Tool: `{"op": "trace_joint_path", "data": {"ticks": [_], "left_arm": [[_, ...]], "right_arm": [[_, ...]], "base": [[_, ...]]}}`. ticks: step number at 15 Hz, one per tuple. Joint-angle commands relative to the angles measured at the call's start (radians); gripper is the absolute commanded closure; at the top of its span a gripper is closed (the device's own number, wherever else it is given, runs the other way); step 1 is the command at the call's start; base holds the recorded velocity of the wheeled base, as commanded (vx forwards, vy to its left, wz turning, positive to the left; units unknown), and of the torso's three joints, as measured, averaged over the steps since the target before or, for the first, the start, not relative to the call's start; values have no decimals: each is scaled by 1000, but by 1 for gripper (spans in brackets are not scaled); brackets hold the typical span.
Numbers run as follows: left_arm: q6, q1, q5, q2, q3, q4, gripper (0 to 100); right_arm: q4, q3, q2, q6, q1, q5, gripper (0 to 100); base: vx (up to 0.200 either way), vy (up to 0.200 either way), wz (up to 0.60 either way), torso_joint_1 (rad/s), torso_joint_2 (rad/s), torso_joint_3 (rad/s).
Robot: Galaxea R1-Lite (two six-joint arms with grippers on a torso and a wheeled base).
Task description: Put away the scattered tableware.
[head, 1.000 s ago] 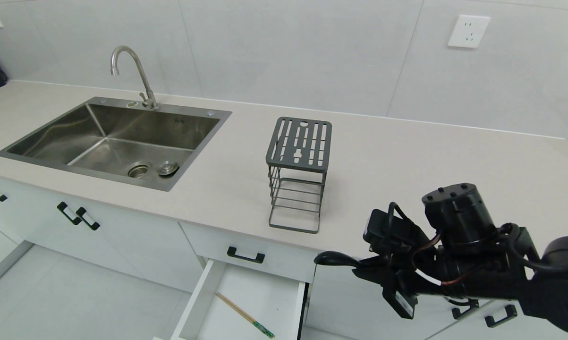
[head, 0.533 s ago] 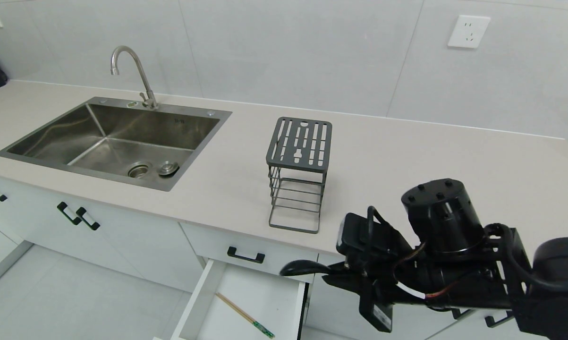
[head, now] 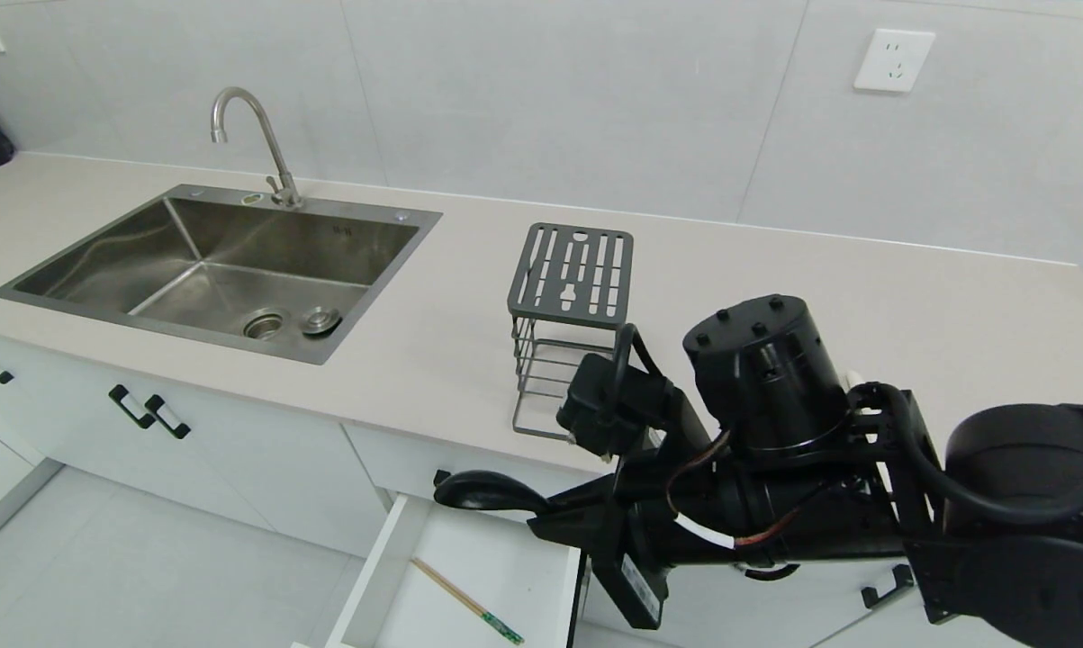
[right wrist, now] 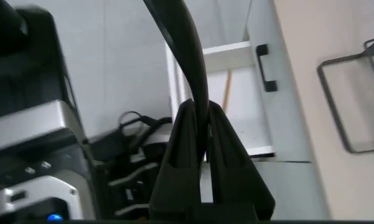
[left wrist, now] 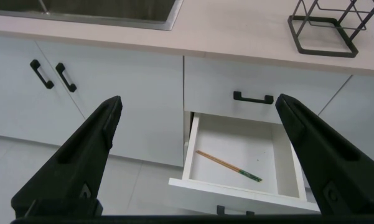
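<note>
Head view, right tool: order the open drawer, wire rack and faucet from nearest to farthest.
1. Open drawer, just below the right tool.
2. Wire rack, on the countertop behind.
3. Faucet, far left behind the sink.

Right arm (head: 1009,468) lay low and roughly level, stretched in from the right toward the left; its gripper (head: 555,525) pointed left, clamped tight on the handle of a black spoon (head: 478,490); left gripper (left wrist: 198,106) had its two fingers (left wrist: 87,149) spread wide apart.
</note>
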Motion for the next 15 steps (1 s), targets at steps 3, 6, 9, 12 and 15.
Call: {"op": "trace_joint_path", "data": {"ticks": [3,6,9,12,15], "left_arm": [[0,0,1,1,0,-1,0],[0,0,1,3,0,0,0],[0,0,1,1,0,0,0],[0,0,1,1,0,0,0],[0,0,1,1,0,0,0]], "right_arm": [[-96,70,0,28,10,8,100],[-179,138,4,24,21,3,100],[-177,145,32,13,41,14,100],[-154,67,55,-68,35,14,100],[-107,1,64,-125,29,8,100]], "base": [[0,0,0,0,0,0],[0,0,0,0,0,0],[0,0,0,0,0,0],[0,0,0,0,0,0],[0,0,0,0,0,0]]}}
